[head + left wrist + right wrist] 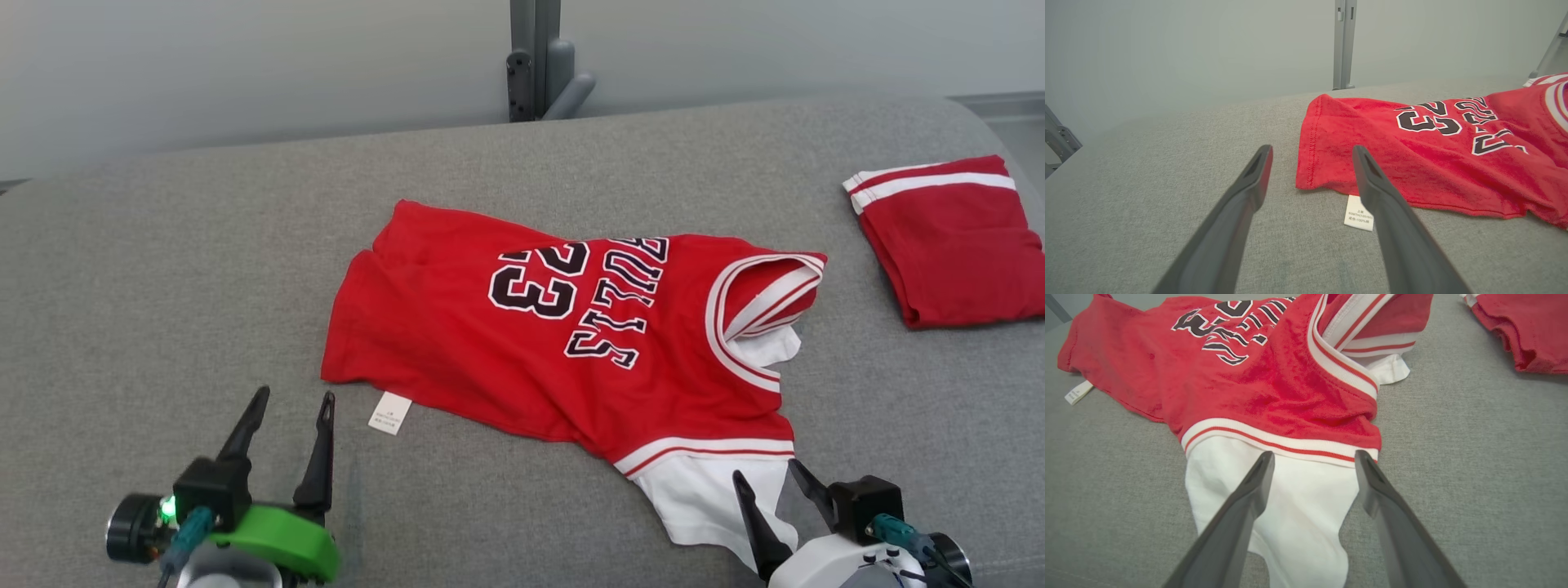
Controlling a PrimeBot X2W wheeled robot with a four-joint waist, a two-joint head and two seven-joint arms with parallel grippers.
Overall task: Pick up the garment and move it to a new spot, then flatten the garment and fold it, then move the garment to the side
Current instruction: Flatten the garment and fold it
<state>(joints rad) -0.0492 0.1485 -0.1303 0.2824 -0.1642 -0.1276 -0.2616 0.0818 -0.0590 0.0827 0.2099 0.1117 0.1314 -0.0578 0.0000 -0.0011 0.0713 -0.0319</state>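
Looks barely started, no flattening or folding done yet.
On wide grey fabric surface [163,269]: rumpled red number-23 jersey [457,343] mid-scene, folded red striped shorts [955,245] far right. Left gripper [295,395] near the left hem, right gripper [766,469] over the near white sleeve, both spread wide, holding nothing.

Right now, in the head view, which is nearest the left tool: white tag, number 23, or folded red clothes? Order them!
1. White tag, beside the left tool.
2. Number 23, in the middle.
3. Folded red clothes, far right.
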